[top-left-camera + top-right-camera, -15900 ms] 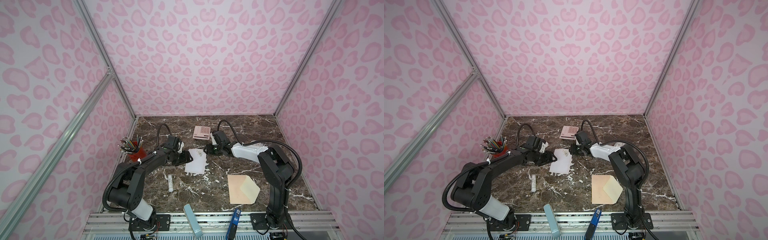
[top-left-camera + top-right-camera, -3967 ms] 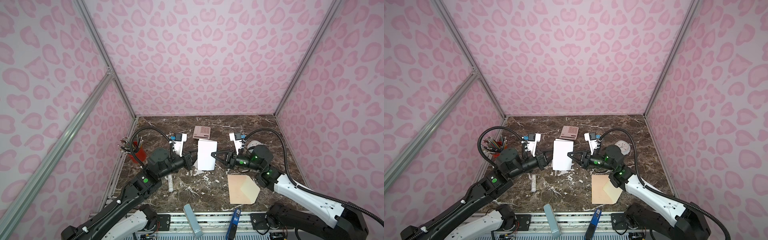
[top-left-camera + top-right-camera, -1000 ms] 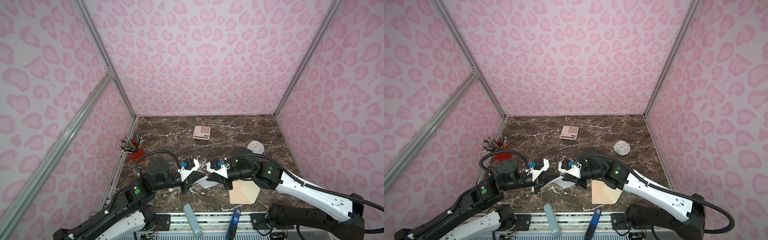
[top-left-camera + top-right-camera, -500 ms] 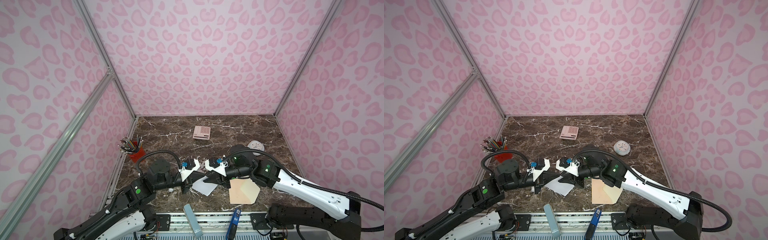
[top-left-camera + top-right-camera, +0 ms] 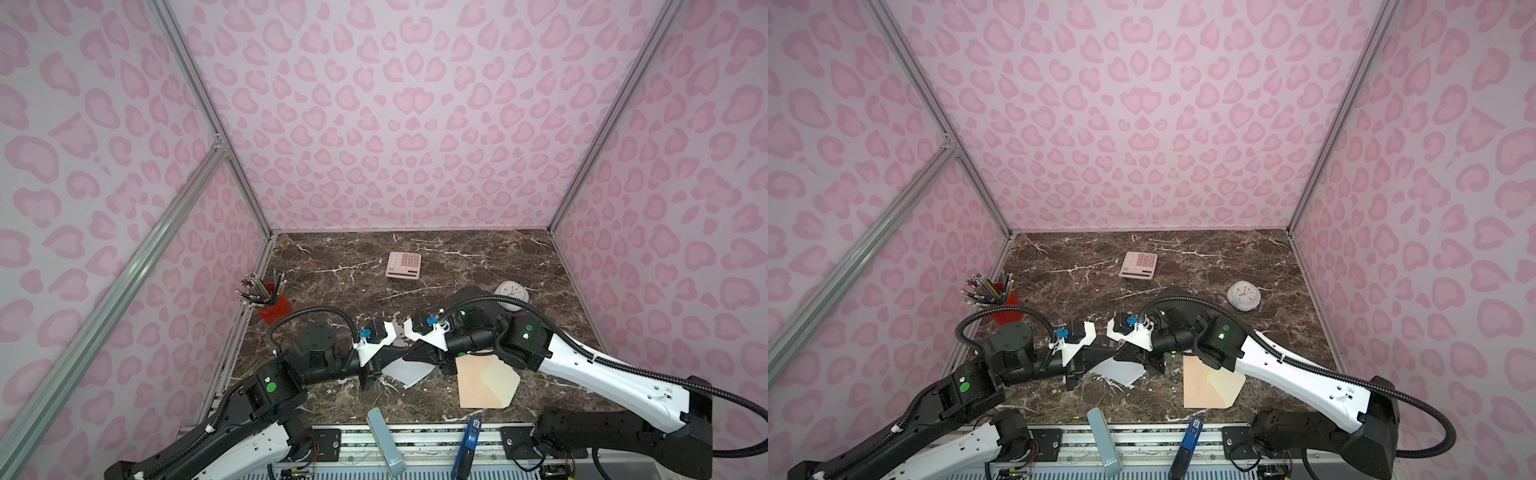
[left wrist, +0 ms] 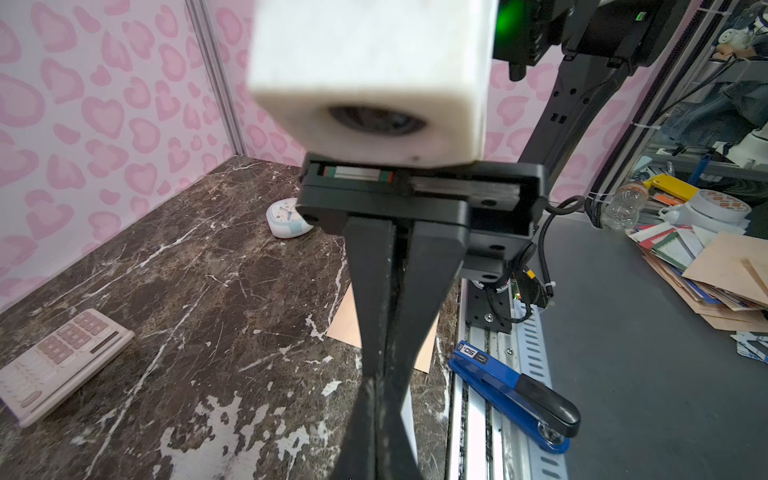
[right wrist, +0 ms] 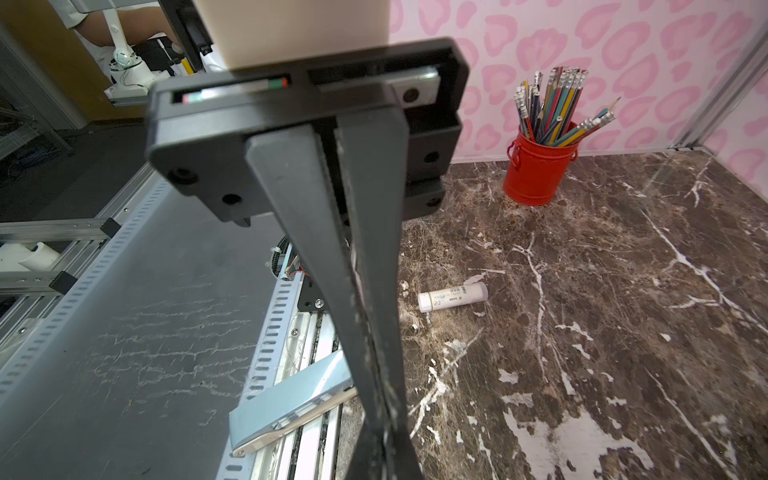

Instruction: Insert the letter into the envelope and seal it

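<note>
Lifted letter (image 5: 405,372) is high above marble tabletop (image 5: 332,266).

free: table (image 5: 332,286) middle | blocked: pencil cup (image 5: 272,305) left, clock (image 5: 512,293) right, calculator (image 5: 403,264) rear, envelope (image 5: 478,386) front right

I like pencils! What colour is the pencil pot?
Red pencil pot; clearest in the right wrist view.
</note>
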